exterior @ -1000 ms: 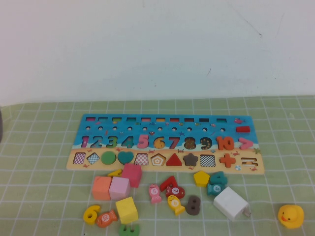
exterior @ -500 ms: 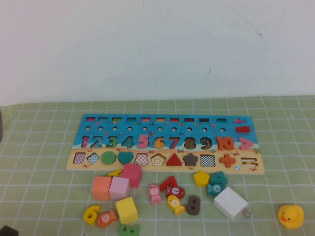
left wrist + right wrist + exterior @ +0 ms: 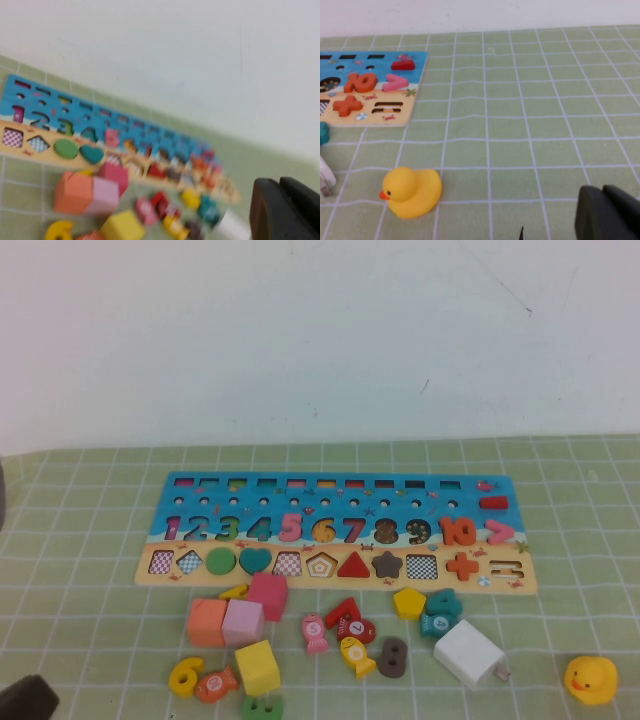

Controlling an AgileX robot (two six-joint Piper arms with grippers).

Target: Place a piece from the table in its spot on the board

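The piece, a flat yellow numeral 6 [image 3: 186,676], lies on the table at the near left, beside an orange fish; it also shows in the left wrist view [image 3: 59,231]. The board [image 3: 340,490] lies across the middle, blue above with numerals, beige below with shapes; its "6" recess [image 3: 323,531] looks unfilled. My left gripper [image 3: 25,698] is just inside the near left corner, left of the 6 and apart from it; in its wrist view [image 3: 277,182] the fingers sit together, empty. My right gripper [image 3: 601,189] is out of the high view, shut, over bare cloth.
Loose pieces lie in front of the board: orange cube [image 3: 206,622], pink cube [image 3: 243,622], yellow cube [image 3: 257,667], yellow pentagon [image 3: 408,602], several fish and numerals. A white charger [image 3: 470,654] and a yellow rubber duck [image 3: 590,679] sit at the near right. The green checked cloth [image 3: 80,540] covers the table.
My left gripper has risen into the near left corner of the high view, moving toward the pieces. Nothing on the table has moved.
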